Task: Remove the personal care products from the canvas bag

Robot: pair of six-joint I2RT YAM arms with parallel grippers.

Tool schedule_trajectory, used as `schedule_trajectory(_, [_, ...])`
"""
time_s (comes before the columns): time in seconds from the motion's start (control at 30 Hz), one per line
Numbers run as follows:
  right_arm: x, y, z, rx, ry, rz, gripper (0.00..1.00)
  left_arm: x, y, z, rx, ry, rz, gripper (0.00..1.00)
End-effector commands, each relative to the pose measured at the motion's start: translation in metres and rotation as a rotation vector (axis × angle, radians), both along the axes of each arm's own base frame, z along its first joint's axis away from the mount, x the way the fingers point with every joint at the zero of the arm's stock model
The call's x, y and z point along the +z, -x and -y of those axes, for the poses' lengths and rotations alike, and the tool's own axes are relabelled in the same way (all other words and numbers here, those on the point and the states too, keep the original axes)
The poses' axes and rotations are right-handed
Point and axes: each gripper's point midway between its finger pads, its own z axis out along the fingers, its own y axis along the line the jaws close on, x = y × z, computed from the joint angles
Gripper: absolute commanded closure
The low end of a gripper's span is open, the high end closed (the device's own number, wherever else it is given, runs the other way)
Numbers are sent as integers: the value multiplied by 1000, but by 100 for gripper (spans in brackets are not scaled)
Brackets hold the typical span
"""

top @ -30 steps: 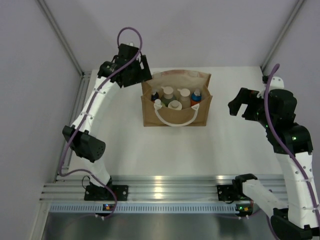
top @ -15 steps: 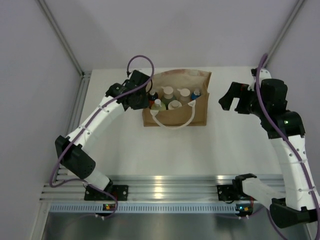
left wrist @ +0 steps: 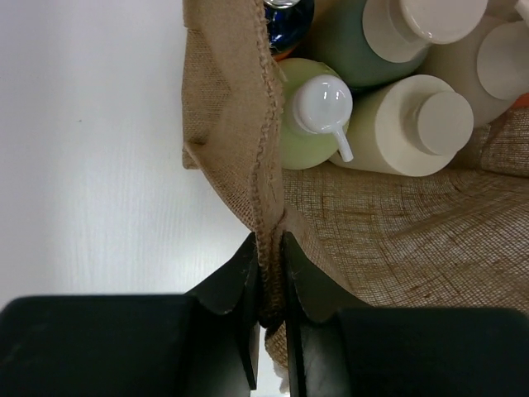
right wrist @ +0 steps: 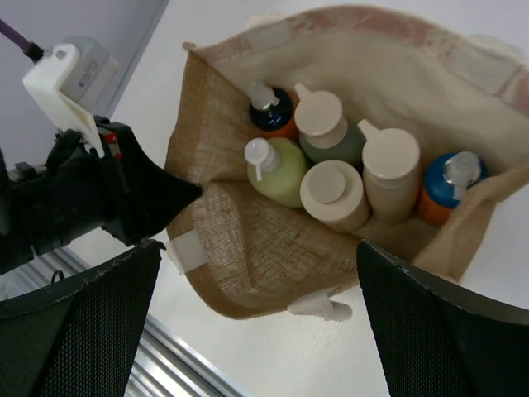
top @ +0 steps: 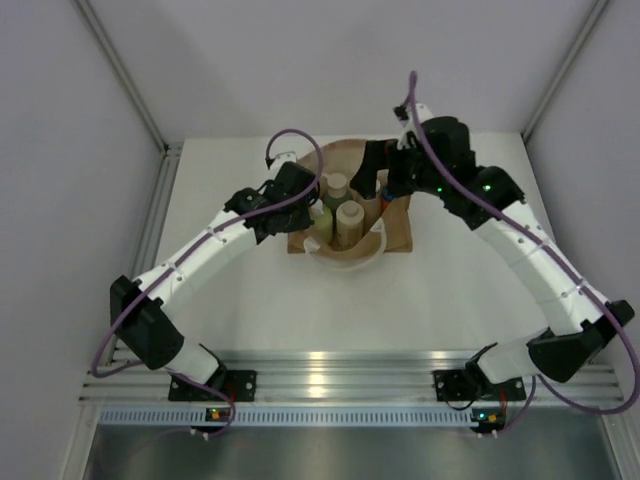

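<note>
Left claw [left wrist: 269,273]: a second ago it was hovering off the bag's far-left corner. Now it's sitting clamped on the left wall of the canvas bag [left wrist: 235,124], with the fabric edge pinched between its two fingers.
Right claw [top: 383,172]: this one was hanging way out on the right side of the surface [top: 300,300]. It's now reaching in over the bag's far-right corner, fingers spread wide and carrying nothing.
Bag: it's standing near the back middle of the surface. The mouth is getting tugged out of its neat box shape, and the near wall is bulging toward the arms.
Bottles: all six are sitting inside the bag, upright and packed together. They are the yellow-green bottle [right wrist: 277,169], cream bottle [right wrist: 335,194], dark green bottle [right wrist: 326,132], pinkish-beige bottle [right wrist: 388,169] and both orange bottles [right wrist: 446,190].
What it means: I'm guessing the left arm is bracing the bag while the right one lines up for the first pick, so nothing's out yet.
Heads up: the caps are crowding each other, so the claw going in between them is looking tight.
</note>
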Motion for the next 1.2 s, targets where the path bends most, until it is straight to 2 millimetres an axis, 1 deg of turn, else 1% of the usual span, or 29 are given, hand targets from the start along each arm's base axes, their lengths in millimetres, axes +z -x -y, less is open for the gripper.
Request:
schedule_trajectory(0.0, [-20, -16, -31, -9, 66, 11, 1, -47, 36, -4, -32, -74, -175, 100])
schedule_trajectory(0.03, [-29, -18, -35, -14, 85, -4, 2, -50, 38, -3, -33, -77, -181, 100])
schedule_trajectory(0.07, [-38, -17, -43, 2, 96, -20, 5, -57, 42, -7, -21, -82, -199, 100])
schedule_trajectory(0.1, [-51, -22, -50, 8, 120, -40, 6, -60, 44, -8, -18, -84, -205, 100])
schedule_trajectory(0.17, [-62, -24, -59, 16, 148, -45, 10, -67, 48, -12, -12, -96, -219, 100])
schedule_trajectory(0.2, [-72, -28, -62, 15, 175, -49, 10, -67, 49, -12, -10, -95, -218, 100])
schedule_trajectory(0.27, [-81, -38, -60, -16, 207, -45, 11, -68, 50, -14, -6, -99, -218, 100])
schedule_trajectory(0.3, [-93, -44, -61, -11, 248, -49, 12, -68, 51, -15, -7, -102, -219, 100])
schedule_trajectory(0.33, [-98, -48, -61, -10, 266, -48, 12, -67, 50, -15, -5, -103, -216, 100])
schedule_trajectory(0.37, [-109, -54, -61, -2, 294, -57, 14, -67, 50, -15, -5, -103, -212, 100])
schedule_trajectory(0.43, [-117, -62, -62, 12, 306, -62, 18, -67, 50, -15, -5, -104, -214, 100])
schedule_trajectory(0.47, [-123, -67, -59, 8, 320, -68, 22, -67, 50, -15, -7, -105, -215, 100])
schedule_trajectory(0.5, [-136, -72, -59, 21, 346, -84, 24, -67, 51, -15, -9, -105, -216, 100])
schedule_trajectory(0.53, [-142, -76, -59, 24, 351, -94, 28, -67, 50, -15, -11, -103, -217, 100])
schedule_trajectory(0.57, [-147, -80, -59, 29, 356, -104, 29, -67, 51, -15, -14, -103, -217, 100])
schedule_trajectory(0.6, [-160, -82, -60, 42, 383, -116, 30, -67, 51, -15, -16, -103, -216, 100])
schedule_trajectory(0.63, [-162, -85, -61, 42, 392, -116, 31, -66, 51, -15, -17, -102, -214, 100])
schedule_trajectory(0.67, [-174, -89, -61, 45, 415, -128, 31, -65, 50, -15, -20, -103, -210, 100])
schedule_trajectory(0.7, [-177, -93, -58, 21, 433, -126, 31, -64, 50, -15, -21, -105, -210, 100])
schedule_trajectory(0.77, [-179, -98, -59, 15, 445, -121, 31, -63, 50, -15, -28, -107, -208, 100])
schedule_trajectory(0.8, [-187, -101, -59, 15, 462, -130, 31, -63, 50, -15, -30, -106, -207, 100])
schedule_trajectory(0.93, [-198, -108, -61, 13, 480, -128, 32, -63, 50, -14, -40, -108, -209, 100])
schedule_trajectory(0.97, [-199, -110, -61, 8, 484, -126, 38, -63, 49, -13, -43, -109, -210, 100])
schedule_trajectory(1.0, [-200, -110, -61, 6, 486, -125, 41, -62, 49, -13, -46, -106, -209, 100])
schedule_trajectory(1.03, [-199, -111, -62, 4, 485, -123, 52, -62, 49, -12, -49, -105, -211, 100])
schedule_trajectory(1.07, [-199, -111, -62, 4, 485, -122, 57, -61, 49, -12, -51, -104, -210, 100])
schedule_trajectory(1.13, [-195, -111, -60, 1, 479, -116, 63, -60, 48, -12, -52, -105, -205, 100])
schedule_trajectory(1.17, [-194, -111, -61, 4, 480, -113, 68, -60, 48, -12, -51, -107, -202, 100])
